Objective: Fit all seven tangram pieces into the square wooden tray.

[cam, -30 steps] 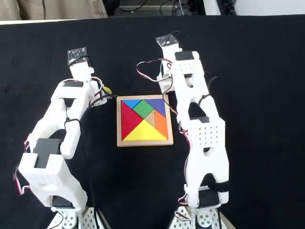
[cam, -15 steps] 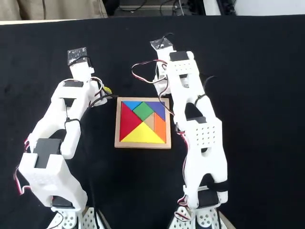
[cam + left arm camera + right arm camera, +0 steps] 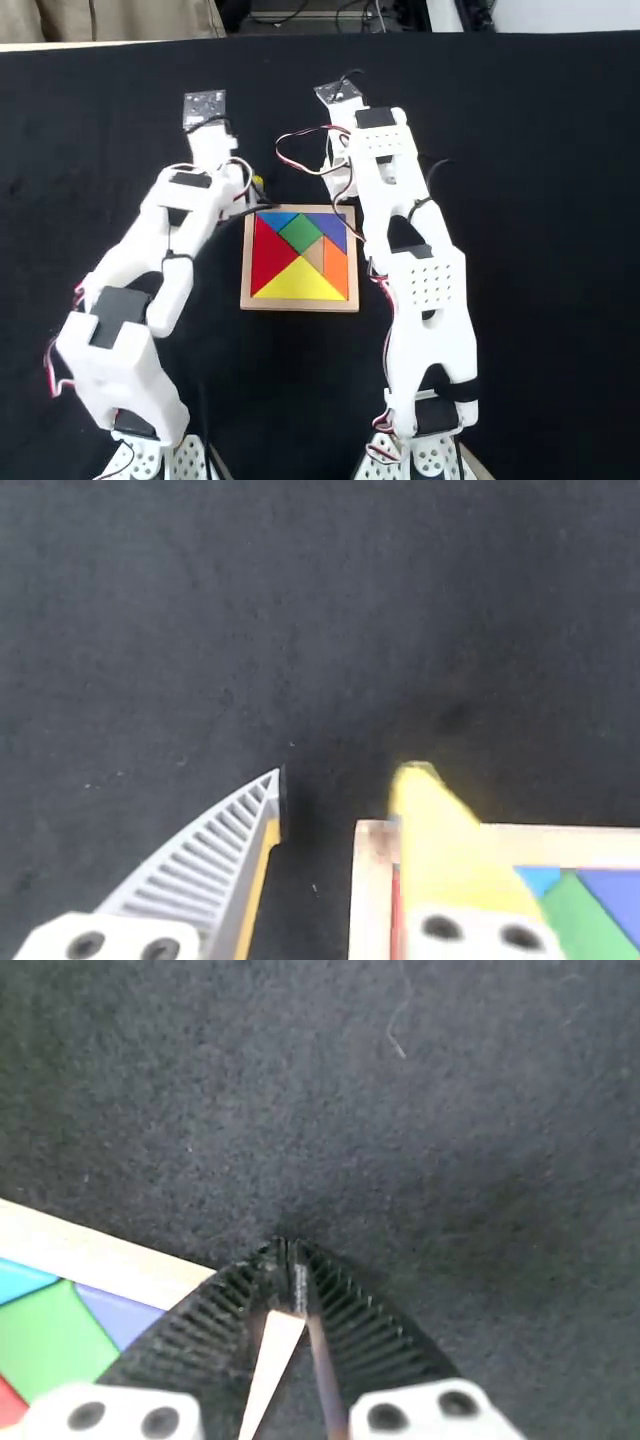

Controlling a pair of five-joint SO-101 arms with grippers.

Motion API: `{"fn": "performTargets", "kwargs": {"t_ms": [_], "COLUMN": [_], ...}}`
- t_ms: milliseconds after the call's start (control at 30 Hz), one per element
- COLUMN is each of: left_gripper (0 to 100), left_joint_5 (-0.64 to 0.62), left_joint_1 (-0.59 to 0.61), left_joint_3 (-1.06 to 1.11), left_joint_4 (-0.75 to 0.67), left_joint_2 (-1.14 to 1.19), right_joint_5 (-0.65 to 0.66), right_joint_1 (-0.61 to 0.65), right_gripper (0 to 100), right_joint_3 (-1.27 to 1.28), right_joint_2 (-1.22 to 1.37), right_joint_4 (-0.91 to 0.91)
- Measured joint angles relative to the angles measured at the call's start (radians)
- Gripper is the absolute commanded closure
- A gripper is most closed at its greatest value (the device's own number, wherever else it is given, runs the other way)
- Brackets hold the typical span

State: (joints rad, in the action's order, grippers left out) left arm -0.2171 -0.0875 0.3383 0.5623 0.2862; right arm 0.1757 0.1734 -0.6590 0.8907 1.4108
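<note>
Since all 7 pieces (image 3: 298, 280) fill tray (image 3: 300, 305), likely just steadying it: left gripper (image 3: 345, 777) spread astride 11 o'clock corner, right gripper (image 3: 288, 1258) pressed together at 1 o'clock.

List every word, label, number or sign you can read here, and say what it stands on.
None: no readable text, number or sign stands on the wooden tray, the tangram pieces or the black table.
</note>
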Motion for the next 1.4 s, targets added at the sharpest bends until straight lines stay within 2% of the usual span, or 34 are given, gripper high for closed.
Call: {"fn": "performTargets", "kwargs": {"t_ms": [333,600,733,900,1133,1400], "left_gripper": [92,93,97,97,97,97], "left_joint_5": [0.000,0.000,0.000,0.000,0.000,0.000], "left_joint_1": [-0.020,-0.092,-0.100,-0.100,-0.132,-0.137], "left_joint_3": [-0.100,-0.103,-0.103,-0.103,-0.161,-0.170], "left_joint_4": [-0.002,-0.002,-0.002,-0.002,0.124,0.146], "left_joint_2": [0.091,0.091,0.091,0.091,0.097,0.098], "right_joint_5": [0.000,0.000,0.000,0.000,0.000,0.000], "right_joint_1": [0.000,0.000,0.000,0.000,0.000,0.000], "right_gripper": [98.8,98.8,98.8,98.8,98.8,98.8], "right_joint_3": [0.000,0.000,0.000,0.000,0.000,0.000], "right_joint_2": [0.000,0.000,0.000,0.000,0.000,0.000], "right_joint_4": [0.000,0.000,0.000,0.000,0.000,0.000]}}
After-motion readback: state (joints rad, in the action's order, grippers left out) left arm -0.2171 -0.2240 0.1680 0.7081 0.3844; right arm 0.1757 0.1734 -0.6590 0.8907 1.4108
